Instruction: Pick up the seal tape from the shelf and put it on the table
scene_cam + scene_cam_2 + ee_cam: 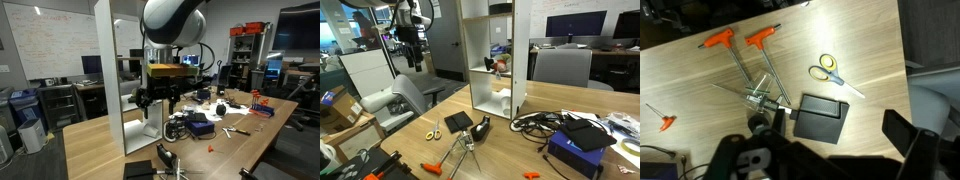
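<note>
- Over one end of the bench [880, 35], the end effector [818, 150] hangs well above the wood. In the wrist view its two dark fingers stand wide apart with nothing between them.
- Directly below it in that view lie a pair of scissors [825, 68], a flat black pad [820, 115] and some orange-handled tools [740, 45].
- In an exterior view the end effector [412, 48] is high up and well apart from the shelf [520, 50], a tall white unit standing on the bench [510, 150].
- Small things sit on the middle board of the shelf. The dark one is most likely the seal tape [489, 64], just beside a reddish item [500, 66]. Both are too small to make out for certain.
- In an exterior view the shelf [130, 90] is seen from its side, so its contents show only in part. The end effector [160, 98] hangs empty near it.
- Judged from this, the task is at its first step, the approach. The tape looks not yet picked up, and nothing is held.
- The next move calls for swinging round to the open face of the shelf and entering the middle compartment level. The fingers should stay apart, clear of the boards and the reddish item, then close on either side of the roll.
</note>
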